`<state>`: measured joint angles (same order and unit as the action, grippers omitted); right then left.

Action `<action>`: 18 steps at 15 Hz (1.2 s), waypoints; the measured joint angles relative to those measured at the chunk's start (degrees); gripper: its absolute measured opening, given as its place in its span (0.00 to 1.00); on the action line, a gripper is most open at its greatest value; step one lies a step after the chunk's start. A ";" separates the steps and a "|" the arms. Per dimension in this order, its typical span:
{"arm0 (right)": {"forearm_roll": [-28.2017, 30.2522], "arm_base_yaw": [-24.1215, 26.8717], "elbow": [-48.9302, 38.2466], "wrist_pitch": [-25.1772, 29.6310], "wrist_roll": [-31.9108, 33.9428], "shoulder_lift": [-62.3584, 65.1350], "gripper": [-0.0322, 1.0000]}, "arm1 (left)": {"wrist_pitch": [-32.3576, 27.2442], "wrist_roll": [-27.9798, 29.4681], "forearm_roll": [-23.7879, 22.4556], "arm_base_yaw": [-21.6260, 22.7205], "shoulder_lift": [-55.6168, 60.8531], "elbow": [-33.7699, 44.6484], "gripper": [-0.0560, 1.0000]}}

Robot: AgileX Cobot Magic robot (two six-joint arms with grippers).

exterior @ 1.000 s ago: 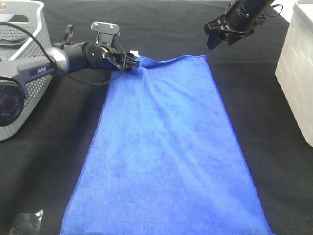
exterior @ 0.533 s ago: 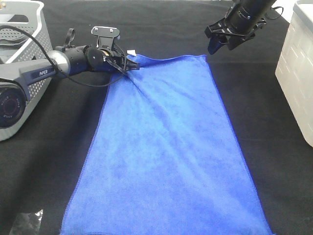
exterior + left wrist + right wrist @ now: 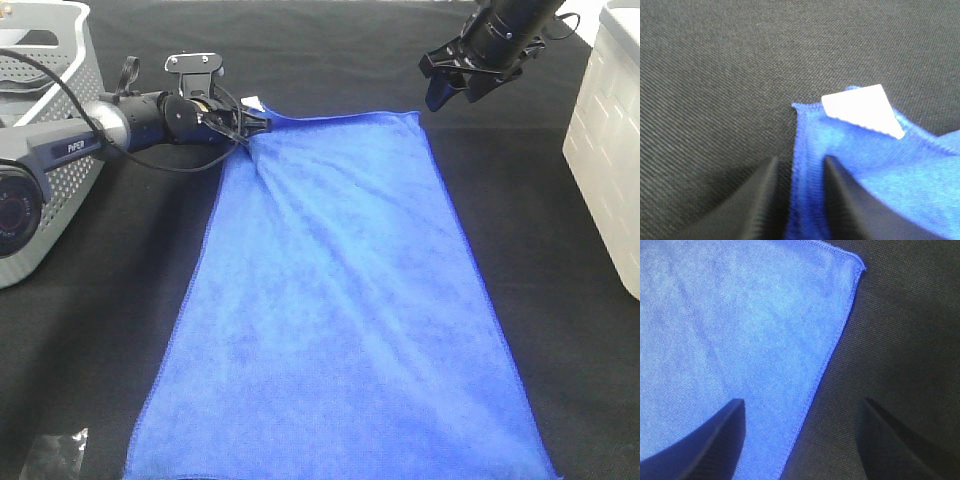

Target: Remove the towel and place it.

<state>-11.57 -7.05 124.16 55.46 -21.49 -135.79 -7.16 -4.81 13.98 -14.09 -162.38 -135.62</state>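
The royal-blue towel (image 3: 340,300) lies spread flat on the black table cloth (image 3: 560,300), its long side running toward the near edge. My left gripper (image 3: 255,125) is at the towel's far left corner, shut on the stitched edge. In the left wrist view, the blue fabric (image 3: 875,165) is pinched between the two dark fingers (image 3: 760,200), with the white tag (image 3: 862,109) just beyond them. Creases run from that corner across the cloth. My right gripper (image 3: 450,90) hovers open above the far right corner (image 3: 740,330), touching nothing.
A grey perforated basket (image 3: 50,60) stands at the far left, behind the left arm. A white bin (image 3: 610,130) stands along the right edge. A small clear wrapper (image 3: 55,452) lies at the near left.
My left gripper has closed on the towel's far left corner and drawn it leftward, pulling creases into the cloth. The right gripper has stayed nearly still above the far right corner.
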 joint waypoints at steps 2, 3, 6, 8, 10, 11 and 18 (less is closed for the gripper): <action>0.00 0.00 0.00 0.00 0.00 0.00 0.62 | 1.49 0.17 -1.72 0.00 0.00 0.00 0.56; 0.00 0.00 0.00 0.00 0.00 0.00 0.62 | 2.01 0.17 -1.83 0.00 0.00 0.00 0.64; 0.00 0.00 0.00 -0.06 0.00 0.00 0.62 | 1.78 0.17 -1.89 0.00 1.72 0.00 0.74; 0.00 0.00 0.00 1.09 0.00 0.00 0.62 | -1.55 0.17 -1.89 0.00 4.70 0.00 0.75; 0.00 0.00 0.00 3.78 0.97 0.00 0.62 | -9.51 0.17 -1.89 0.00 8.59 0.00 0.75; 0.06 0.00 0.00 4.70 2.35 0.29 0.64 | -15.01 0.17 -1.89 0.00 11.06 0.00 0.75; 1.38 0.00 0.00 12.20 10.83 11.52 0.84 | -43.54 0.17 -4.53 0.46 28.07 0.00 0.80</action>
<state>-10.20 -7.05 124.16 67.67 -10.66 -124.27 -50.71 -4.64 9.45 -13.64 -134.30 -135.62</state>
